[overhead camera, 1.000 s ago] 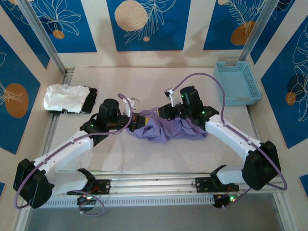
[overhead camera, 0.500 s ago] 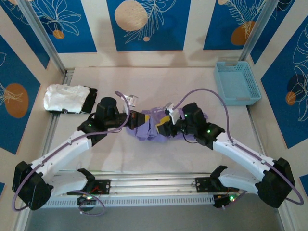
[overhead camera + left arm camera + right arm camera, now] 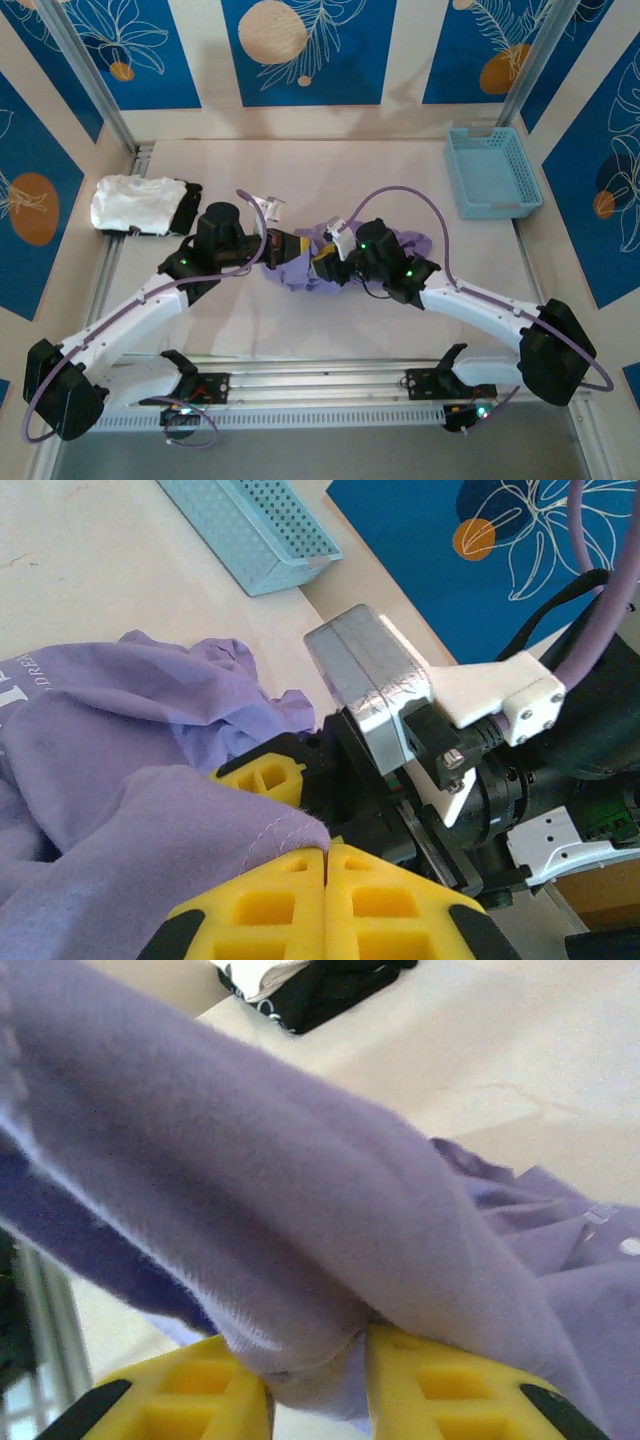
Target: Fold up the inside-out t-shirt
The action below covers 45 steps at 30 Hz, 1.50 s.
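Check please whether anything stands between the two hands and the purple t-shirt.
Nothing visible does. The left hand is shut on an edge of the t-shirt, and the right hand pinches a fold of it between its fingers. The folded clothes lie apart, far to the left.

The top external camera looks down on the whole table from high behind its near edge. The left wrist camera sits very close to the t-shirt and faces the blue basket, upper left of its frame. The right wrist camera, closer still, faces the black garment at its top edge. All three views share the t-shirt.
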Available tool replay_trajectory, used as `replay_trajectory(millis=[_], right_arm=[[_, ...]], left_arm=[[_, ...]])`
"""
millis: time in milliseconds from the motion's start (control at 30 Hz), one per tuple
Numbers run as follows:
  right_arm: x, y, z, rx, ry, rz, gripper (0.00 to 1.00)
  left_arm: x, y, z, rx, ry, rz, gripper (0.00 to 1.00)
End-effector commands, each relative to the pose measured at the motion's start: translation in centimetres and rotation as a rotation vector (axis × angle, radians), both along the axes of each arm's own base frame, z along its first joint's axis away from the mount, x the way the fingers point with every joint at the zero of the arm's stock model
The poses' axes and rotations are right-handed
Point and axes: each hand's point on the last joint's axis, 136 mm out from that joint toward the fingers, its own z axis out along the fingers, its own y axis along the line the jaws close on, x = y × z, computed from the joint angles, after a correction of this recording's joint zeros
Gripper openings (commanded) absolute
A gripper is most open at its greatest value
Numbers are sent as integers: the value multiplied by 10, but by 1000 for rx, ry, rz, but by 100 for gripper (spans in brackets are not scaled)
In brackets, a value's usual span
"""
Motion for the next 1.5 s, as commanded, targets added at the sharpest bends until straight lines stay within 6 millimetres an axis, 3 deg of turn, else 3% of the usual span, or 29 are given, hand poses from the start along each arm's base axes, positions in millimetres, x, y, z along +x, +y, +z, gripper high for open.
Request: replay_trajectory(millis=[0,167,333,467,600,700,800,1033,1467], right_arm=[[6,-7,23,35,-69,-30,18],[-13,-9,35,125,-34,97,1],[-34,-6,55,254,15,259,0],[-30,-7,60,333,90,278,0],[-18,-9,56,358,147,242,0],[-9,-13,50,350,176,201,0],[-3,-16,47,348,189,181,0],[2,-16,45,344,208,160,0],[2,-16,46,341,215,163,0]], left_arm=[[7,10,15,5,-53,52,0],[23,21,7,17,-44,127,0],[50,36,-4,112,-75,259,0],[66,38,-17,185,-81,301,5],[55,29,-22,167,-72,219,19],[36,26,-17,112,-95,150,36],[17,20,-15,53,-95,78,43],[-10,1,-11,-14,-75,-63,47],[1,-18,-12,-16,-69,-113,51]])
